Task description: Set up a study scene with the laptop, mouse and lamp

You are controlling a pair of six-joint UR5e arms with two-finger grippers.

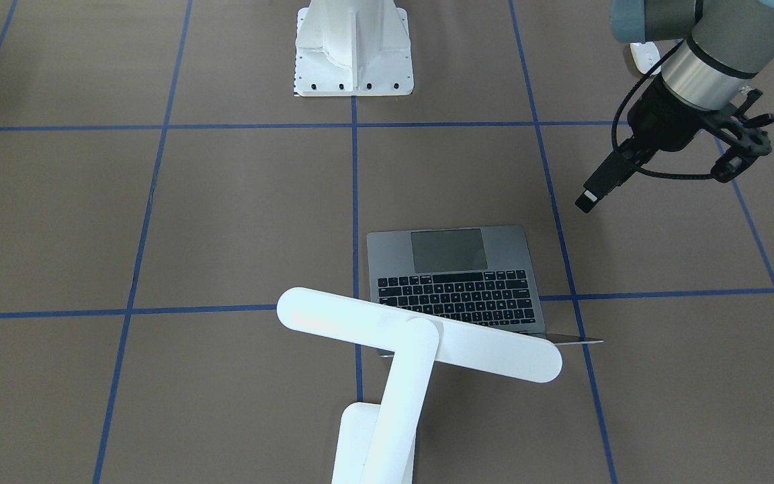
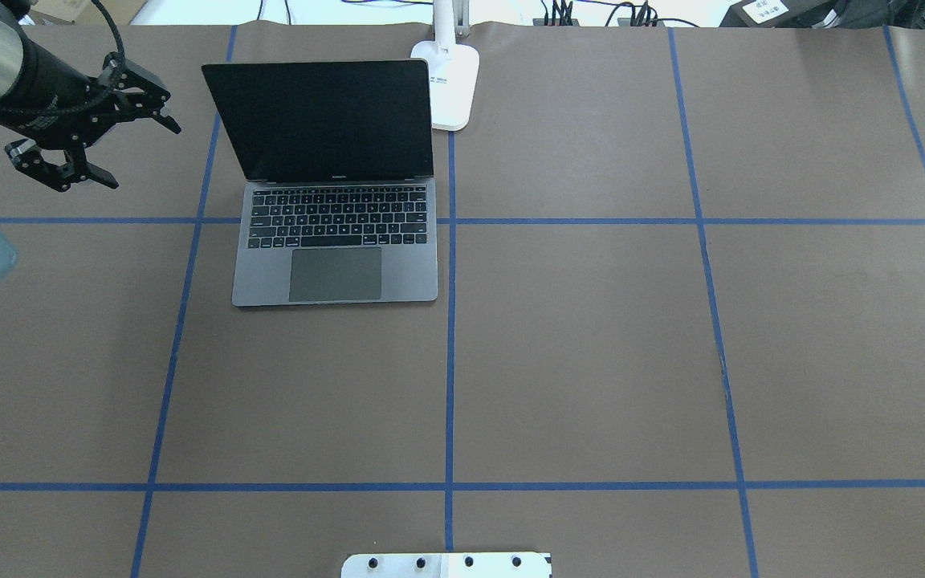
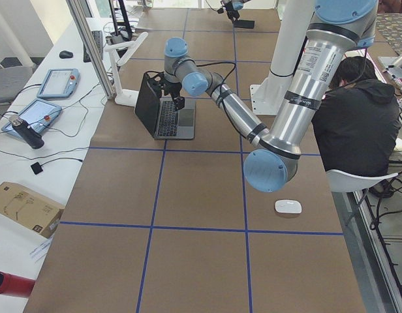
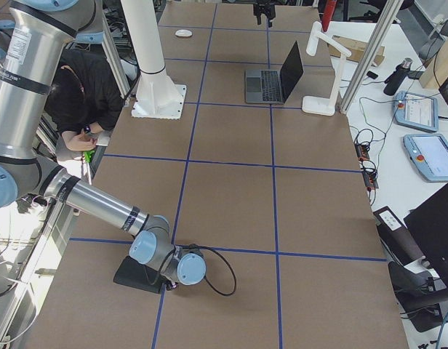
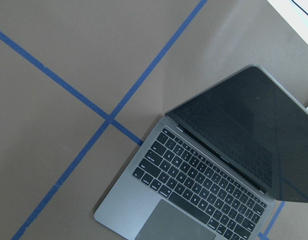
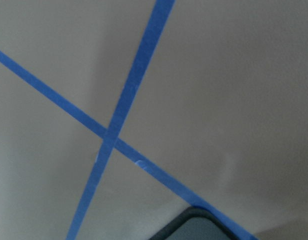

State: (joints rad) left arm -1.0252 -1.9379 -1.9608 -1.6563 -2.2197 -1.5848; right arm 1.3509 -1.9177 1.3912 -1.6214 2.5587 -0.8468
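In the overhead view, the open laptop (image 2: pixel 338 265) sits in the upper left-centre of the frame with its dark screen raised. The base of the lamp (image 2: pixel 454 88) stands just beside the screen's right edge, at the top of the frame. The left gripper (image 2: pixel 144 156) hovers at the upper left, near the screen's left edge, with its two fingers spread apart and holding nothing.

In the left side view, the mouse (image 3: pixel 288 207) lies at the lower right, well apart from the laptop.

In the right side view, the right gripper (image 4: pixel 164 282) is low at a black mat (image 4: pixel 129 275) in the lower left. I cannot tell whether its fingers are apart or together.
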